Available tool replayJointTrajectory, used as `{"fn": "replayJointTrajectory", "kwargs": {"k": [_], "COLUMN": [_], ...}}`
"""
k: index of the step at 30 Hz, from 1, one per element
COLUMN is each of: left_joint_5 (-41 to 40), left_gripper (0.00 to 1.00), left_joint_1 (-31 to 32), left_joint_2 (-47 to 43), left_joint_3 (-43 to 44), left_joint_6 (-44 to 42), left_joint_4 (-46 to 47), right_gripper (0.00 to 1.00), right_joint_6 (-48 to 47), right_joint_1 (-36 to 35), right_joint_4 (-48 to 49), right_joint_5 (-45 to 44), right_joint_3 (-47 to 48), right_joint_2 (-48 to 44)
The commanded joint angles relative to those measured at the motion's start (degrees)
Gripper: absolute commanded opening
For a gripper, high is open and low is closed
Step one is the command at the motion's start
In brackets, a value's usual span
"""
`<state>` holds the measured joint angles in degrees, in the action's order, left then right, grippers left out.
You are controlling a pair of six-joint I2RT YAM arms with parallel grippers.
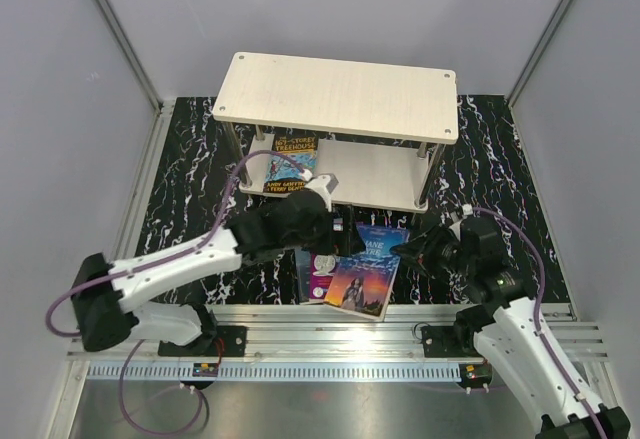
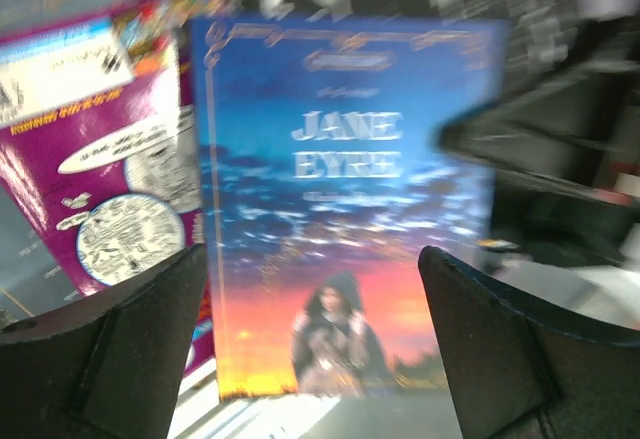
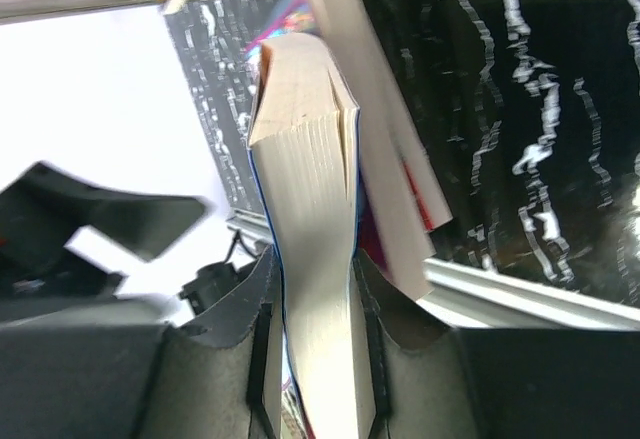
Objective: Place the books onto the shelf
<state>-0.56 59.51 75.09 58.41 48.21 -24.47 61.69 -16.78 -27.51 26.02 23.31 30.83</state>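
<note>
My right gripper pinches Jane Eyre by its 3 o'clock page edge, I reckon to peel it off the purple book. My left gripper gapes empty above the cover; the shelf is at 12 o'clock.

Surface is black w/ white marble-like veining, running wall to wall. Plain grey panels enclose it L, R and back (slanted metal struts at the two back corners). Along the near edge lie silver aluminium rails, w/ a slotted strip just in front.
</note>
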Motion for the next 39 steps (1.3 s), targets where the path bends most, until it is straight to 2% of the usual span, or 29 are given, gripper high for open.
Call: {"fn": "replayJointTrajectory", "kwargs": {"k": [1,7,12,22,27,29,30,31,33,34,35,38,39], "left_joint_5": [2.84,8.45,12.86,14.70,16.20,16.81,16.99,17.17,17.34,17.43,17.35,15.86,15.15], "left_gripper": [0.94,0.97,0.97,0.96,0.96,0.91,0.88,0.73,0.57,0.46,0.22,0.00,0.00], "left_joint_1": [-1.76,-3.61,-3.52,-3.52,-3.61,-3.61,-3.61,-3.61,-3.61,-3.61,-3.52,-3.61,-3.61], "left_joint_2": [-10.82,-22.69,-24.55,-21.57,-20.25,-20.24,-20.33,-20.59,-20.95,-21.30,-21.82,-23.14,-23.49], "left_joint_3": [-3.37,-14.71,-20.00,-20.62,-20.18,-19.92,-19.83,-19.65,-19.48,-19.48,-19.39,-19.04,-18.78], "left_joint_6": [-1.71,-0.31,3.21,3.47,4.00,3.91,3.91,4.00,4.09,4.26,4.35,3.91,3.74], "left_joint_4": [5.39,12.06,21.28,25.60,27.72,27.81,27.98,27.90,27.72,27.63,27.46,25.09,22.82], "right_gripper": [0.00,0.00,0.00,0.00,0.00,0.00,0.00,0.00,0.00,0.00,0.00,0.00,0.00], "right_joint_6": [2.38,5.71,11.42,21.44,24.79,26.90,27.95,28.13,28.75,28.84,28.92,28.92,28.84], "right_joint_1": [-0.28,-0.28,-0.28,-0.19,-0.28,-0.28,-0.28,-0.28,-0.28,-0.28,-0.28,-0.28,-0.28], "right_joint_4": [1.41,1.92,5.79,17.38,19.07,20.38,20.47,20.39,19.69,18.99,18.72,17.75,16.79], "right_joint_5": [3.68,4.83,5.97,8.69,8.08,7.73,7.21,7.03,6.41,6.24,6.15,5.80,5.62], "right_joint_3": [8.06,13.86,16.24,16.16,13.52,11.68,11.15,10.62,9.04,8.51,7.64,6.40,6.31], "right_joint_2": [-1.82,-2.26,-2.70,-3.58,-6.57,-8.76,-9.55,-11.04,-12.37,-13.59,-14.04,-15.53,-15.54]}}
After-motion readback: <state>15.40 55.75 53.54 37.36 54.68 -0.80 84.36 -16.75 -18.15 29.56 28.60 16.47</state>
